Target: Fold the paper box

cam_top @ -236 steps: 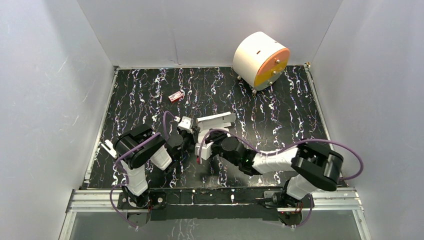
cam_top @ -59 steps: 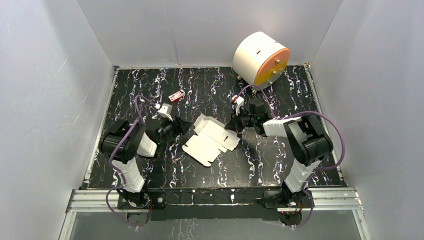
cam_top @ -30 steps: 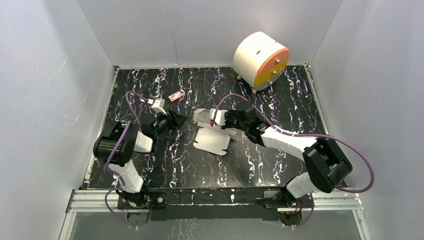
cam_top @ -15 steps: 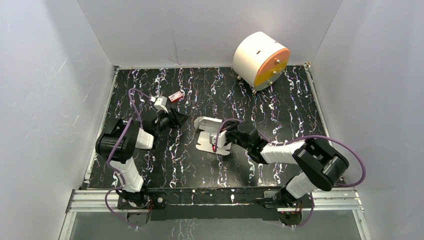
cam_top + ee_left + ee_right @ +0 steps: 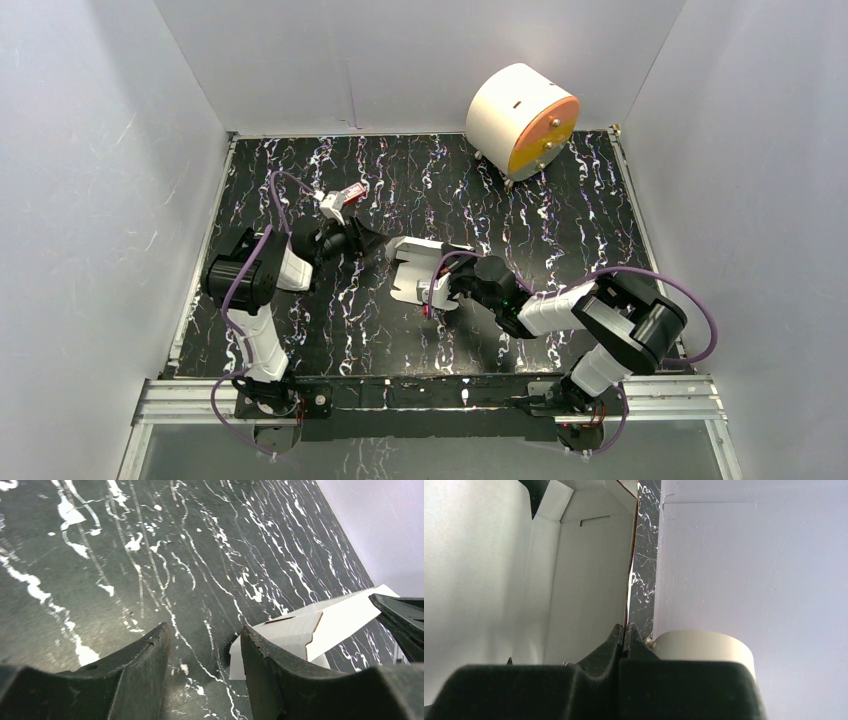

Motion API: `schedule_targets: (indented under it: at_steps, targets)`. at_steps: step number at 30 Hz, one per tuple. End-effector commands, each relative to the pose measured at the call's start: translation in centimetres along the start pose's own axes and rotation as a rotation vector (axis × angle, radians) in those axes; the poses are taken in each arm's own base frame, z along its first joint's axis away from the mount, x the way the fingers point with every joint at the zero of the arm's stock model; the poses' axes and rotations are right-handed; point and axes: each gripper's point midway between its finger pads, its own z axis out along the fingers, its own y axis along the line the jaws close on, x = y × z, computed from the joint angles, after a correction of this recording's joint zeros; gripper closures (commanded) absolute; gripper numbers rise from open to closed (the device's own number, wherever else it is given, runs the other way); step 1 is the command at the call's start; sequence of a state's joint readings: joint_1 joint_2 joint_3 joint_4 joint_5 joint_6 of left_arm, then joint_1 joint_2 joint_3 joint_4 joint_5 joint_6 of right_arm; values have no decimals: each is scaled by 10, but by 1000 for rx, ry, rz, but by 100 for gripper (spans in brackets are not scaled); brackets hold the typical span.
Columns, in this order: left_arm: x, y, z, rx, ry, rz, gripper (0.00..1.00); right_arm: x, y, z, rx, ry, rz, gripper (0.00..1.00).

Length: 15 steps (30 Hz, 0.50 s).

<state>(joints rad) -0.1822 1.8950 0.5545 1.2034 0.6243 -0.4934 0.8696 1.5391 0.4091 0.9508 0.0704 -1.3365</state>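
The paper box (image 5: 408, 268) is a white, partly folded cardboard sheet in the middle of the table, with one panel standing up. My right gripper (image 5: 441, 284) is shut on the thin edge of a panel, and in the right wrist view the cardboard edge runs up from between the pressed fingertips (image 5: 625, 630), with the box's inner face (image 5: 519, 580) filling the left half. My left gripper (image 5: 372, 241) hovers just left of the box, open and empty. In the left wrist view the gripper (image 5: 204, 630) shows only table between its fingers, and the box (image 5: 320, 625) lies beyond the right finger.
A big white cylinder with an orange face (image 5: 522, 120) stands at the far right, also seen as the white cylinder (image 5: 704, 647) behind my right jaws. A tiny red item (image 5: 351, 192) lies by the left wrist. White walls enclose the black marbled table (image 5: 560, 220).
My right arm has swung nearer and leftward with the box edge in its jaws, standing a panel up. My left gripper has drifted slightly right toward the box and opened partway.
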Motion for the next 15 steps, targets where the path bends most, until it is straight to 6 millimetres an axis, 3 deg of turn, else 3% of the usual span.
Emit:
schedule_targets:
  at_steps: [1, 15]
  targets:
    - [4, -26, 10, 143, 38, 95, 49, 1, -1, -2, 15, 10, -38, 100]
    - [19, -62, 8, 291, 75, 218, 54, 9, 8, 0, -22, 48, -67, 100]
